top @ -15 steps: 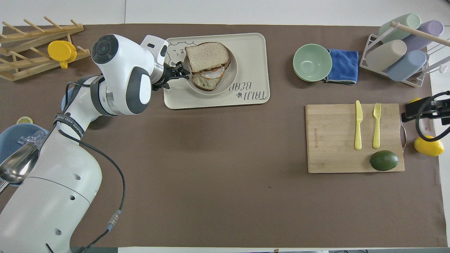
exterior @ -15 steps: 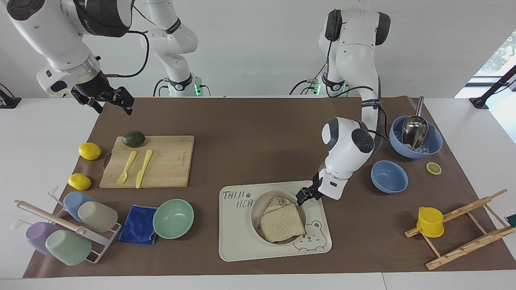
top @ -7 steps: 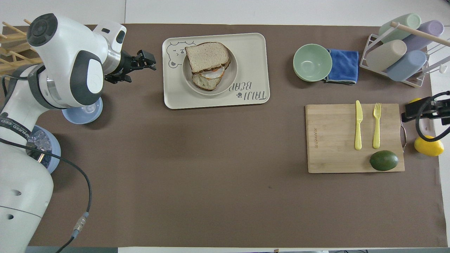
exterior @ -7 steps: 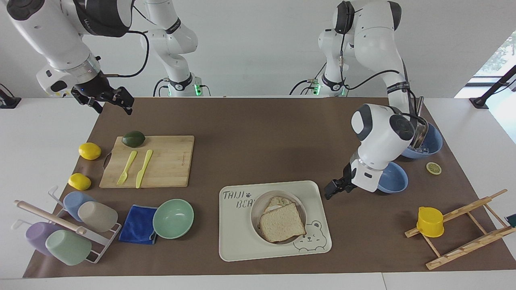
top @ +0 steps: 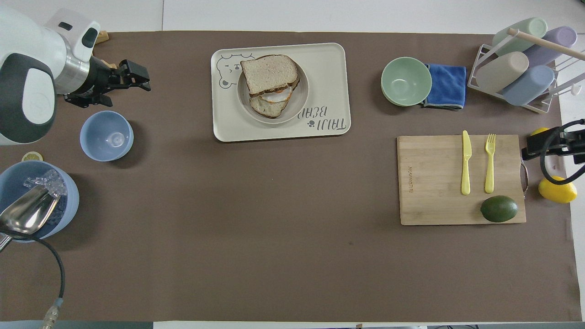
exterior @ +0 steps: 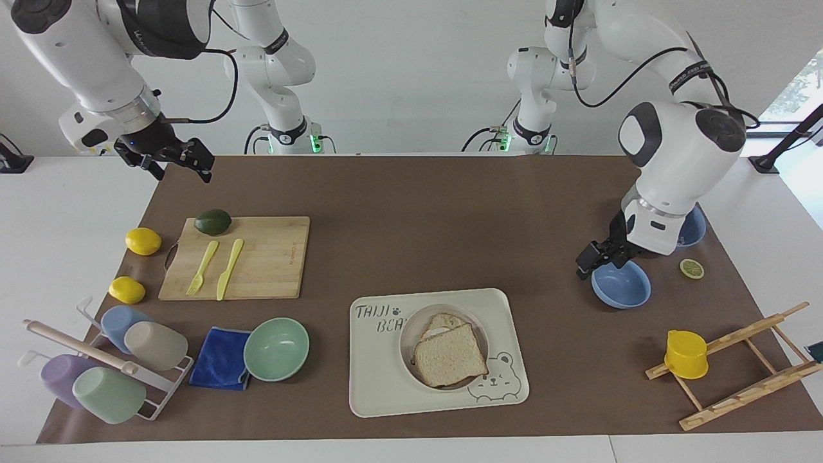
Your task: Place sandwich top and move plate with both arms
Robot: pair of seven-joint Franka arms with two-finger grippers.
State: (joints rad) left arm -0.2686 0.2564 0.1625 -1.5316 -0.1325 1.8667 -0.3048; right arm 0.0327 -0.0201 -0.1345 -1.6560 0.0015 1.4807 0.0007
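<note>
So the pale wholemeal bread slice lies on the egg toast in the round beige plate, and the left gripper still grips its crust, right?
Not quite. The pale wholemeal bread slice does lie on the egg toast in the round beige plate, but the left gripper holds nothing: the facing view shows it open, raised above the small blue bowl.

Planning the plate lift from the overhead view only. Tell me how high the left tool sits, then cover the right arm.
Observer: The left tool hangs in the air, empty, above the small blue bowl's rim.
Operator: Now the right arm.
Observer: It waits; the right tool is raised over the brown mat's right edge, near the avocado.
Operator: Report what the left arm hides from me.
Observer: A yellow cup sitting on the wooden rack.
</note>
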